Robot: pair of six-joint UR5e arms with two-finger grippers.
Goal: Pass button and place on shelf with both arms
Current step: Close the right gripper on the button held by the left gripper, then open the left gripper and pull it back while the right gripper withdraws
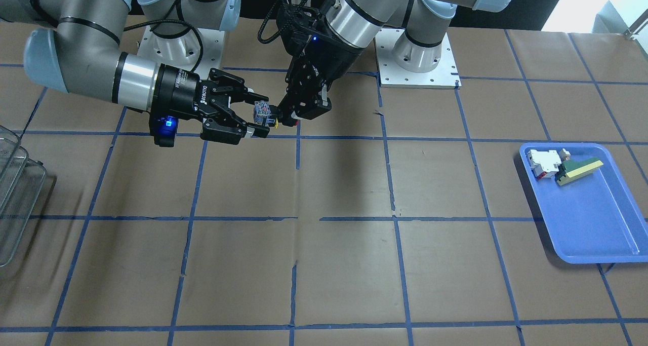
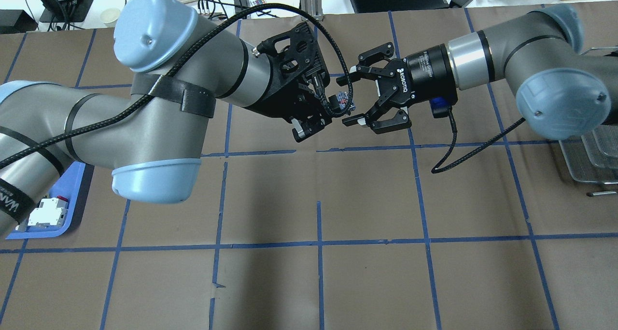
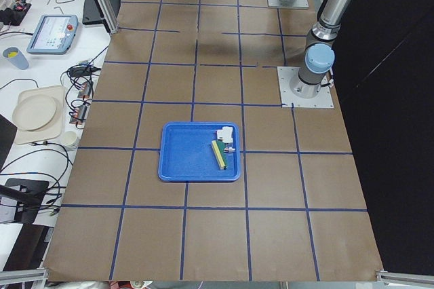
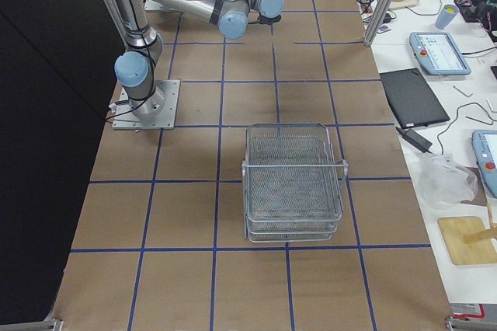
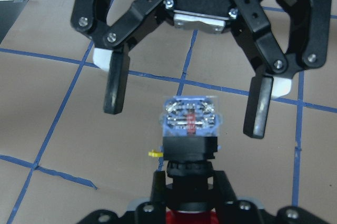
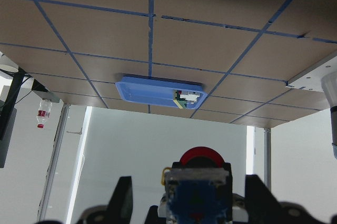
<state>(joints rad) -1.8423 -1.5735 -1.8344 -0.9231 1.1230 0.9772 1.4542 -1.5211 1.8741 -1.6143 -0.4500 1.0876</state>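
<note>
clamping the button [image 5: 189, 121] by its red-capped end in the tightly closed left gripper [image 1: 283, 117]. spreading the right gripper [image 2: 347, 101] wide, fingers [image 5: 115, 90] flanking the button's blocky body on either side, not touching it. leaving the shelf [image 4: 295, 183] well apart from both grippers.
</note>
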